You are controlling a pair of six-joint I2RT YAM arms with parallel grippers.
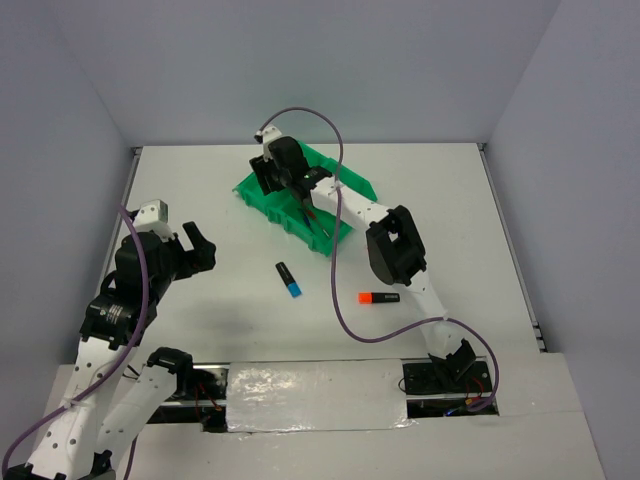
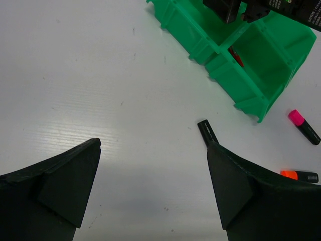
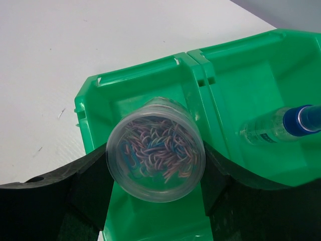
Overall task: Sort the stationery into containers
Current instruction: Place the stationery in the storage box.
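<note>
My right gripper (image 3: pixel 155 168) is shut on the round tin (image 3: pixel 155 149), a clear pot full of coloured paper clips, over a compartment of the green tray (image 3: pixel 241 70). The clear blue-capped bottle (image 3: pixel 278 125) stands in the neighbouring compartment. In the top view the right gripper (image 1: pixel 272 175) is at the tray's (image 1: pixel 352 186) far-left part, and thin pens (image 1: pixel 318 218) lie in a near compartment. My left gripper (image 1: pixel 203 247) is open and empty over bare table. On the table lie a blue-capped highlighter (image 1: pixel 288 279), an orange-capped one (image 1: pixel 378 297) and a pink-capped one (image 2: pixel 303 126).
In the left wrist view the open left gripper (image 2: pixel 153 145) hovers over white table, with the tray (image 2: pixel 225 80) ahead to the right. The blue highlighter's black end (image 2: pixel 206 132) shows beside the right finger, and the orange highlighter (image 2: pixel 299 175) lies beyond. Walls enclose the table.
</note>
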